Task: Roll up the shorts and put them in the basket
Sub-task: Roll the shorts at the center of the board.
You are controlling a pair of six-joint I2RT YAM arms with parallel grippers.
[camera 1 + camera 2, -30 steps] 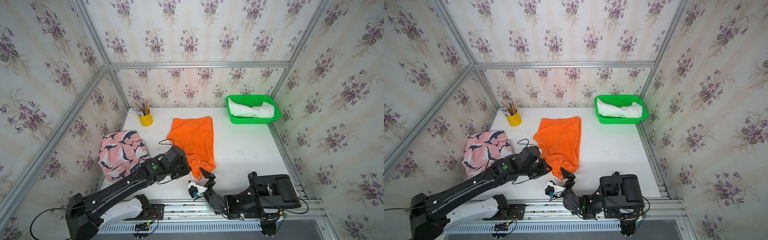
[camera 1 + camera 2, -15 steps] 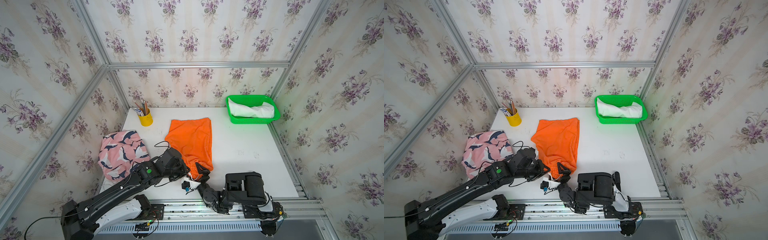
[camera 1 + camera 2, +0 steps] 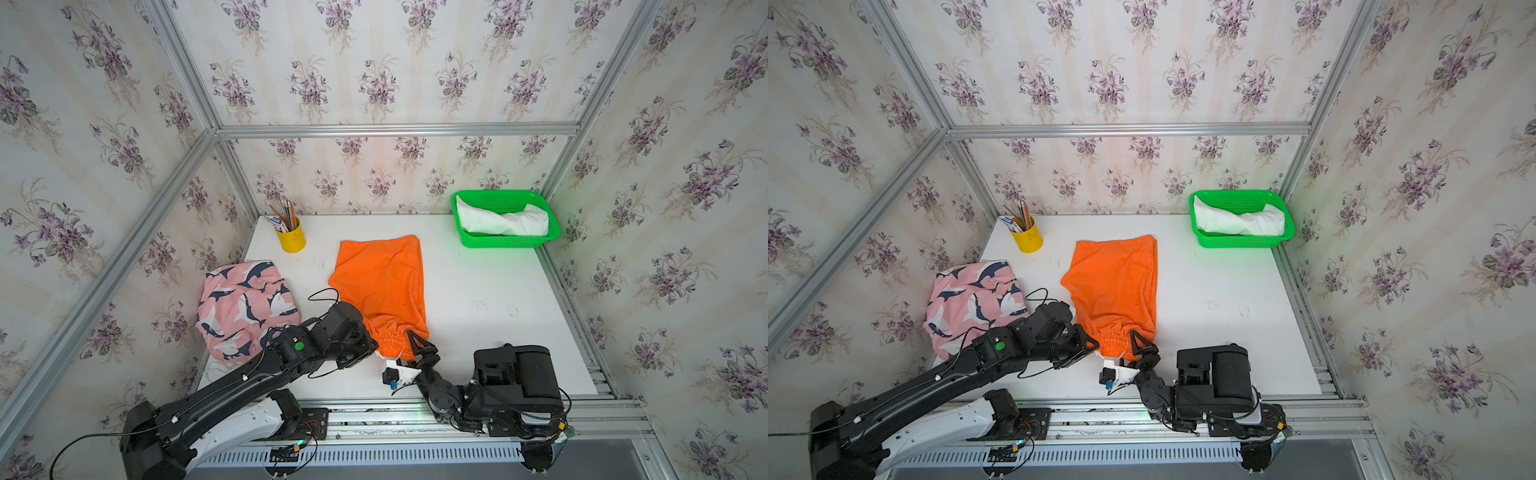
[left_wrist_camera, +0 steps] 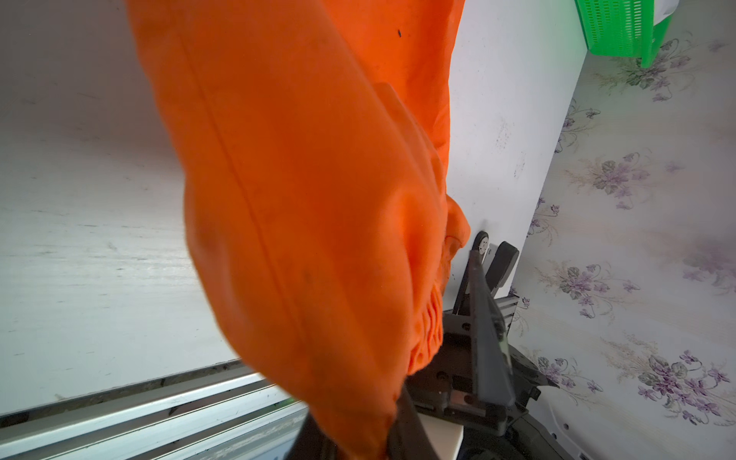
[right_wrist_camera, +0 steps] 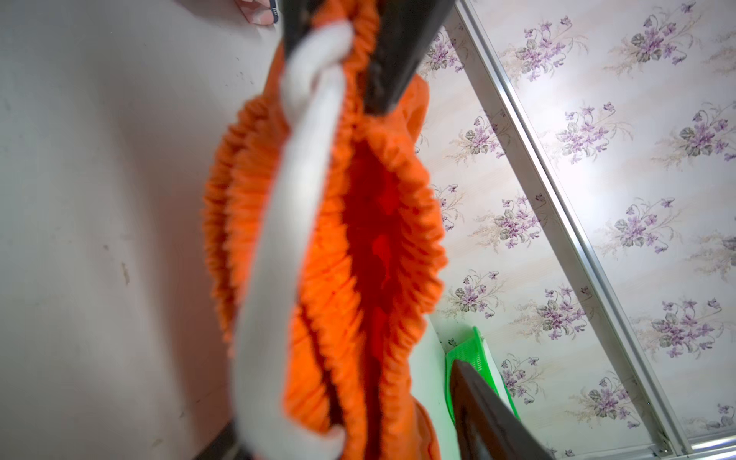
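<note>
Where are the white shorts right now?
In both top views, the white shorts lie inside the green basket at the far right corner of the table.

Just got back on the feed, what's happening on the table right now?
Both arms are at the near end of the orange shorts, spread out mid-table. The left gripper is pinched on one end of the waistband. The right gripper has its jaws open around the other end, not yet clamped. No roll is started. The white shorts sit in the green basket; the pink shorts lie bunched on the left.
</note>
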